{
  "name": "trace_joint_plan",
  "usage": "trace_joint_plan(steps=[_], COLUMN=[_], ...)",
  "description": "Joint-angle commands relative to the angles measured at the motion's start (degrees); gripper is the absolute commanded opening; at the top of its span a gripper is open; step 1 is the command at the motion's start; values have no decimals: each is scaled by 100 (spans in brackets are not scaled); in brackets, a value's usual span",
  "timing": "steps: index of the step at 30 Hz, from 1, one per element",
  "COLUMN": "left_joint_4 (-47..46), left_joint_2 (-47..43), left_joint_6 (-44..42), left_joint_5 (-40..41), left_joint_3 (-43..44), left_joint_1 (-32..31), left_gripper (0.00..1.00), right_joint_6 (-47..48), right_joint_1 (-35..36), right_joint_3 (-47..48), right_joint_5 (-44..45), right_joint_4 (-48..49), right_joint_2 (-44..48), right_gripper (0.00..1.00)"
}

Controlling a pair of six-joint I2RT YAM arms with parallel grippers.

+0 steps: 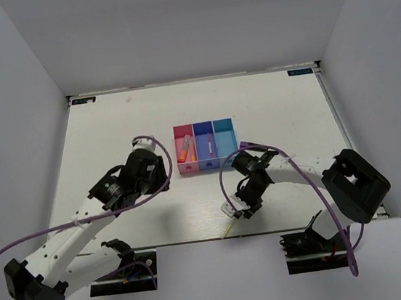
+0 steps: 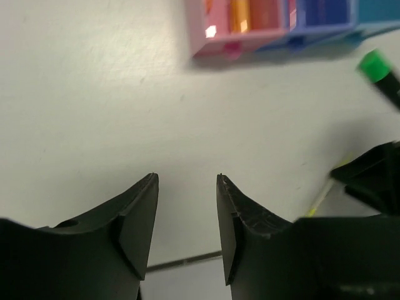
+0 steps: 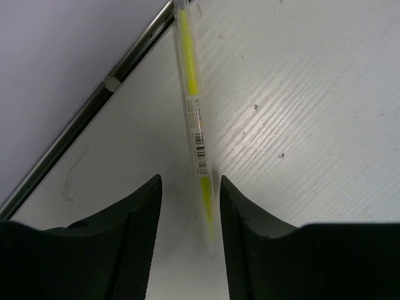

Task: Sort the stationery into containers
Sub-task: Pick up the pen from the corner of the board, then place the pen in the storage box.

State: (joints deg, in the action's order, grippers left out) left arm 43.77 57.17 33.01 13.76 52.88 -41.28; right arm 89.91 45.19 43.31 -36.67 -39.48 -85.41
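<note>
Right gripper [image 3: 188, 187] over yellow-green pen [image 3: 192, 106], lower centre of overhead frame.
Pen's long axis near-vertical in right wrist frame, top centre down between the parted fingers; left gripper [image 2: 187, 182] fingers also apart, empty.

White arms [image 1: 72, 240], purple cables [image 1: 148, 137]

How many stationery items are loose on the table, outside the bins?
2: yellow-green pen between the right gripper's fingers at the table's near edge; green-capped highlighter near the light blue bin. Others may be hidden.
</note>
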Motion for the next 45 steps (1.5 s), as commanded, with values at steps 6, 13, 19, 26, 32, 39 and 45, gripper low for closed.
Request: trace_joint_plan(steps=[6, 13, 19, 26, 32, 39, 45], left_joint_4=[624, 747, 782, 510, 290, 281, 343], left_joint_2=[-1092, -1664, -1876, -1841, -1762, -1700, -1735], left_joint_6=[320, 372, 372, 486, 618, 618, 662], left_joint_5=[259, 312, 233, -22, -180, -189, -181], left_joint_3=[-964, -1359, -1535, -1728, -1984, -1896, -1948], left_joint_1=[23, 14, 23, 23, 32, 23, 23], left_gripper=[53, 53, 53, 53, 53, 53, 53], right_joint_6=[-342, -886, -2857, -5727, -7618, -9463, -10748], right_joint_1=[385, 640, 675, 632, 579, 421, 219], right_joint_3=[81, -305, 220, 2339, 3507, 4352, 4924], right_joint_5=[739, 1301, 1136, 2188, 3856, 5737, 6382], right_joint_4=[301, 538, 398, 802, 1092, 1206, 1135], right_joint_2=[-424, -425, -12, -125, -555, -1408, -2103], right_gripper=[36, 0, 0, 0, 0, 0, 0])
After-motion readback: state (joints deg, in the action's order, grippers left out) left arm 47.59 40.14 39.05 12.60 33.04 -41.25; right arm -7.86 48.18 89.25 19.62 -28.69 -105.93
